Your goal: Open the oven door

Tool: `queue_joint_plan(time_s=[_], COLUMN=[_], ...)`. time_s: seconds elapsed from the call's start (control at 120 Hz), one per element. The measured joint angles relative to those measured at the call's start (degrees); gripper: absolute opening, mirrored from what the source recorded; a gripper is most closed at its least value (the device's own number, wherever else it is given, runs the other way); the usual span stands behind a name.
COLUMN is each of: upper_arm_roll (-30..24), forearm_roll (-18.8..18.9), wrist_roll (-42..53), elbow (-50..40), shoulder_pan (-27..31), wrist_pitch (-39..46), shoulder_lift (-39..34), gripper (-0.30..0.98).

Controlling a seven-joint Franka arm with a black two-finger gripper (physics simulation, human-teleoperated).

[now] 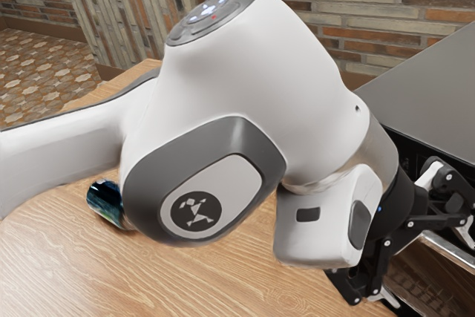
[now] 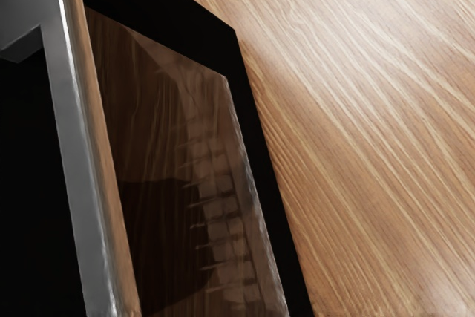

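Partly cut off — the tool (image 1: 407, 209), spread apart near the oven handle (image 1: 450, 249).

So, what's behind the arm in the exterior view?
Part of a shiny cylinder, the table, the brick wall and the oven. The arm covers the cylinder's other end; what it is, I can't tell.

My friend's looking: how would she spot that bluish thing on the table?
Find the wooden table, then the white arm above it. In the exterior view's left half, partly hidden by the arm, is a glossy cylinder, dark blue and green against pale wood.
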Motion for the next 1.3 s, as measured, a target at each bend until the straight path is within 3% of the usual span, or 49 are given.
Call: queue_joint_plan(time_s=[0.65,0.683,0.7,0.725,0.767,0.792,0.817,0.858,0.9,0.967,1.025,1.083,1.3], upper_arm_roll=[0.2,0.1,-0.3,-1.5,-5.1,-6.6,-7.0,-4.0,0.9,10.9,13.5,14.2,14.9], forearm_roll=[0.6,0.8,1.0,1.2,1.6,2.3,4.4,7.1,8.7,8.4,7.9,7.4,5.6], wrist_roll=[0.2,0.2,0.2,0.2,0.2,0.2,0.1,-0.7,-2.9,-10.5,-17.2,-23.6,-42.2], elbow=[-2.3,-7.3,-13.2,-23.0,-35.0,-35.8,-30.1,-9.1,11.1,25.4,29.6,30.4,25.8], shoulder_pan=[-0.3,-0.1,0.4,0.5,-0.2,-0.7,0.2,7.4,16.5,25.0,27.5,28.8,28.8], wrist_pitch=[1.8,2.5,3.2,3.9,2.5,0.4,-1.7,-6.0,-11.3,-20.0,-25.5,-29.5,-35.1], shoulder_lift=[2.2,-1.2,-6.5,-17.5,-40.5,-51.3,-55.8,-49.2,-33.8,-12.3,0.0,6.5,11.5], gripper=[0.71,0.68,0.63,0.52,0.56,0.58,0.60,0.62,0.63,0.65,0.66,0.67,0.68])
